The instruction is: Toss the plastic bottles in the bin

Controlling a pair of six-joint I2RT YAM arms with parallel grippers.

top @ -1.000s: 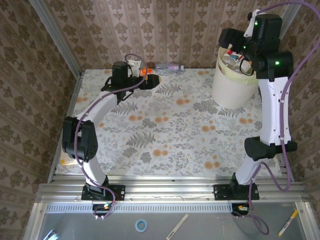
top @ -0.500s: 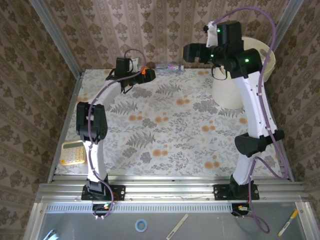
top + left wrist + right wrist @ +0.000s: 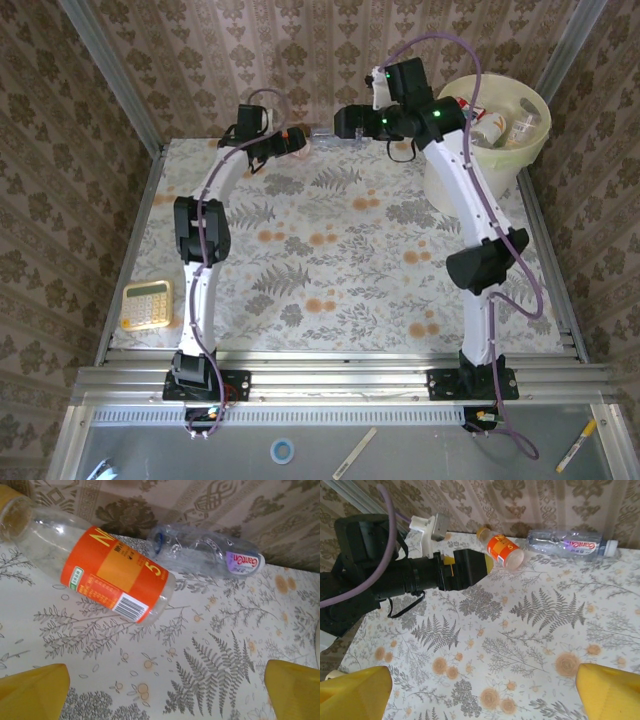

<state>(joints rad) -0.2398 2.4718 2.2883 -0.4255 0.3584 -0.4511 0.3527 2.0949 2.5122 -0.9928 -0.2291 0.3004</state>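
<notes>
Two plastic bottles lie on their sides at 12 o'clock on the table [image 3: 350, 250], against the back wall.

The orange-label bottle [image 3: 115, 577] shows a large "N" and "5" and a barcode; the smaller print is illegible. The clear bottle [image 3: 210, 555], crushed and with a white cap, carries a label reading "GanTen". It lies just beside the first, at its 2 o'clock.

The bin [image 3: 505, 185] stands at the table's 2 o'clock. It holds several bottles [image 3: 495, 128] with red-and-white labels that cannot be read.

The left gripper [image 3: 160, 695] is near the orange-label bottle with its yellow fingers [image 3: 32, 692] spread wide, holding nothing. The right gripper [image 3: 482, 692] hangs over the table facing both bottles, its fingers likewise spread and empty.

A yellow calculator [image 3: 147, 305] lies at 8 o'clock.
</notes>
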